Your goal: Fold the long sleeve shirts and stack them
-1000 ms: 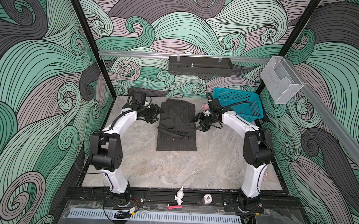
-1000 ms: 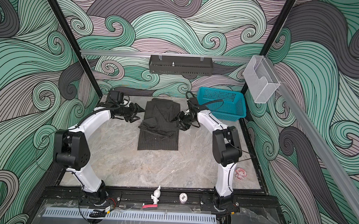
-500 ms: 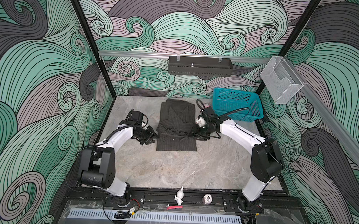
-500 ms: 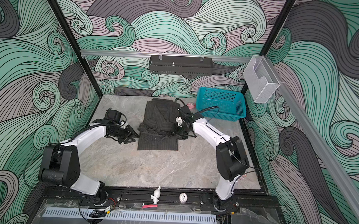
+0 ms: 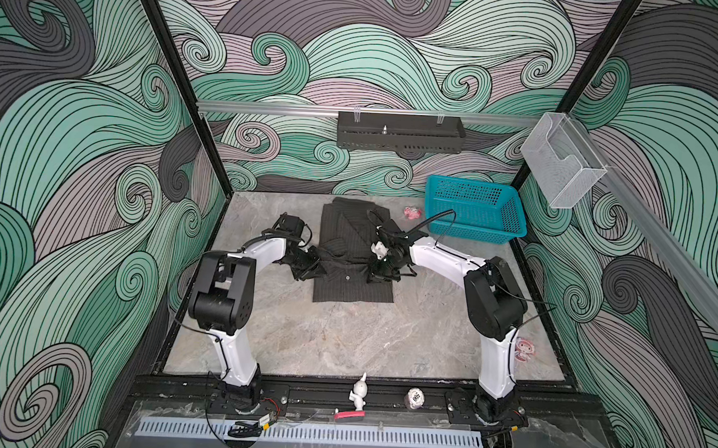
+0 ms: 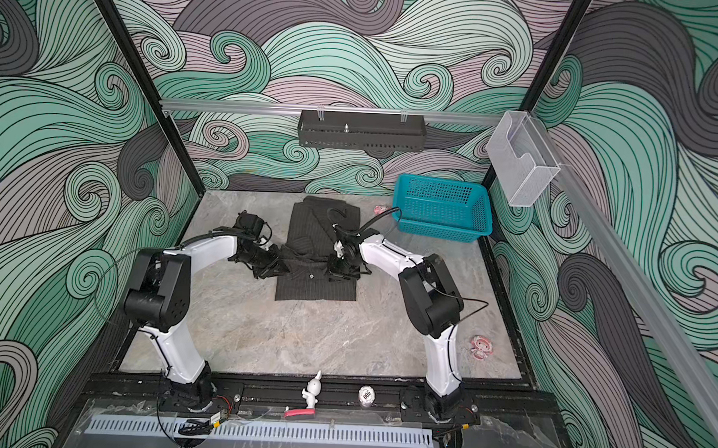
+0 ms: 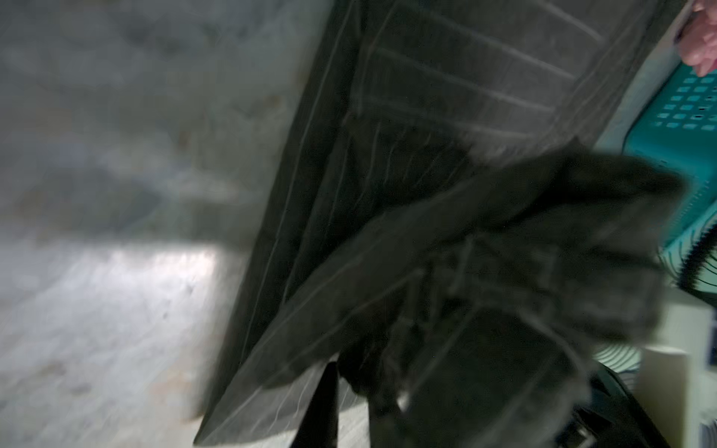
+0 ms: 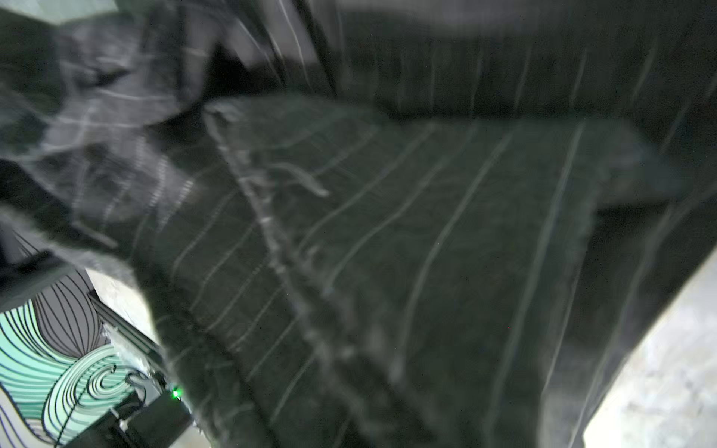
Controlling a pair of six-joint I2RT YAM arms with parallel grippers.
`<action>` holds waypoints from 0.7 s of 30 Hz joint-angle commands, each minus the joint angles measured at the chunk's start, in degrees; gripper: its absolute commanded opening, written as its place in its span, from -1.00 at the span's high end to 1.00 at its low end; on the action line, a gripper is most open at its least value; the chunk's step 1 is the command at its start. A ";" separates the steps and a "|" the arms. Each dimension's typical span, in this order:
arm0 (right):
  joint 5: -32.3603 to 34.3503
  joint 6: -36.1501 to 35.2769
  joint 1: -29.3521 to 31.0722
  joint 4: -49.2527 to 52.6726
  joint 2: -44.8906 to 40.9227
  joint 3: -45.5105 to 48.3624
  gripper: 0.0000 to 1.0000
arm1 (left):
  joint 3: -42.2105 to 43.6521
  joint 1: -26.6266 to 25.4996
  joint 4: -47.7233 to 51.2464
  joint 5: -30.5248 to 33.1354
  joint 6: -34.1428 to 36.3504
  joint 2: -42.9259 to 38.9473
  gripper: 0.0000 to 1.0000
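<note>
Surface: the grey marble-patterned tabletop (image 5: pixel 344 341) carries all items noted below.

Garment: one dark charcoal pinstriped button-front shirt (image 5: pixel 352 289) lies at the middle of the far half of the tabletop in both top views (image 6: pixel 315 289). It is partly folded into a long rectangle, with the collar end toward the back wall and the hem end toward the arm bases. The hem end lies flat. The midsection is gathered into a raised ridge that runs across the shirt between the two grippers. One pale button shows just below that ridge.

Container: the teal perforated plastic basket (image 5: pixel 469 234) stands at the far right corner, apart from the shirt.

Left gripper (image 5: pixel 316 264): it sits at the shirt's left edge, level with the ridge. Its jaws are pressed together on a bunch of the striped cloth, and the left wrist view shows that cloth (image 7: pixel 426 97) heaped over them.

Right gripper (image 5: pixel 374 271): it sits at the shirt's right edge, opposite the left one. The right wrist view is blurred and filled with striped cloth (image 8: pixel 426 252), so the pads are hidden. The drawn-up ridge suggests that it too pinches the shirt.

Minor item: a small pink object (image 5: pixel 412 212) lies on the tabletop between the collar end and the basket.
</note>
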State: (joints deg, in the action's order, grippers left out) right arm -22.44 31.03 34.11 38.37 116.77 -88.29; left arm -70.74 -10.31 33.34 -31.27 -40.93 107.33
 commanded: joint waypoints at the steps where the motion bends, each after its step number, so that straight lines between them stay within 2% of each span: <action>1: 1.42 -0.01 -2.12 -0.01 1.87 -5.11 0.73 | -6.33 -0.59 -0.54 1.56 -0.32 4.80 0.64; 8: 0.43 2.71 -6.33 0.04 8.28 -14.38 0.64 | -23.59 -1.38 2.08 1.21 -1.83 11.26 0.42; 14: -1.41 4.61 -8.00 0.03 12.75 -18.67 0.57 | -33.92 -1.38 3.26 -0.94 -4.10 20.43 0.38; 16: -1.13 4.13 -7.92 0.04 11.63 -18.18 0.50 | -34.55 -1.15 2.86 -1.52 -4.53 19.37 0.31; 21: 3.82 -0.27 -7.74 0.46 6.77 -15.52 0.16 | -30.92 0.23 2.56 -0.61 -3.56 8.64 -0.03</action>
State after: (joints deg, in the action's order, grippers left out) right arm -21.96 33.43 26.06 37.69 128.03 -104.68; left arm -102.15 -10.96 34.79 -31.46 -44.60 124.40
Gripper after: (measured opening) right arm 0.405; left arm 0.506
